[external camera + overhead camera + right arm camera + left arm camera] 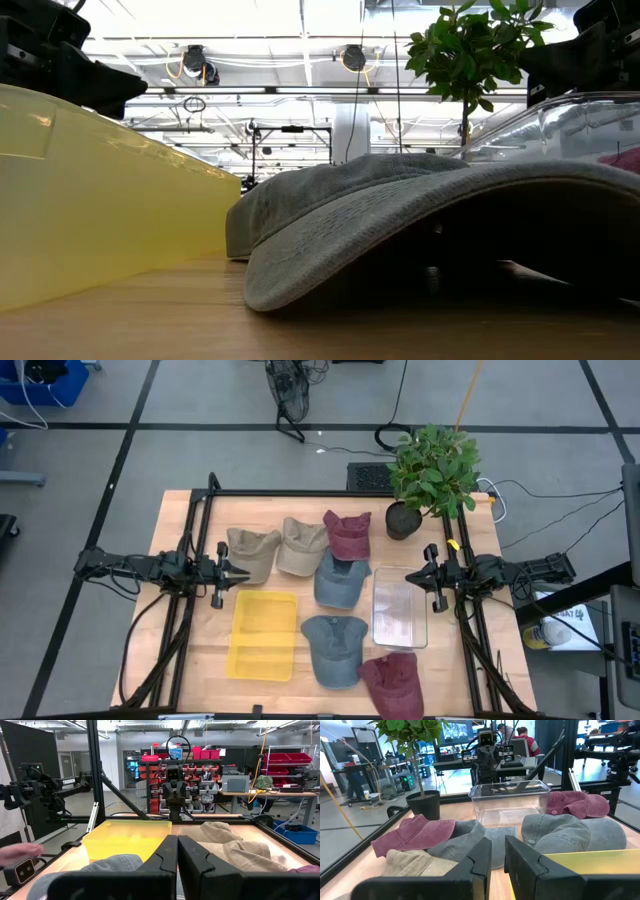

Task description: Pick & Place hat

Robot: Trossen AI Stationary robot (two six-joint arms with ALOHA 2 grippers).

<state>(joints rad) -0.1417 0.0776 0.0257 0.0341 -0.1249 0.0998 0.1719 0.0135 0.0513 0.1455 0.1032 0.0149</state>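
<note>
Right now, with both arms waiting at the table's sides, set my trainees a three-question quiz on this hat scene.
1. How many hats lie on the table?
2. True or false: the clear bin already holds a hat.
3. Which lies nearer the left gripper: A) yellow tray B) potted plant?

Key: 1) Six: two tan, two grey-blue, two maroon. 2) False. 3) A.
</note>
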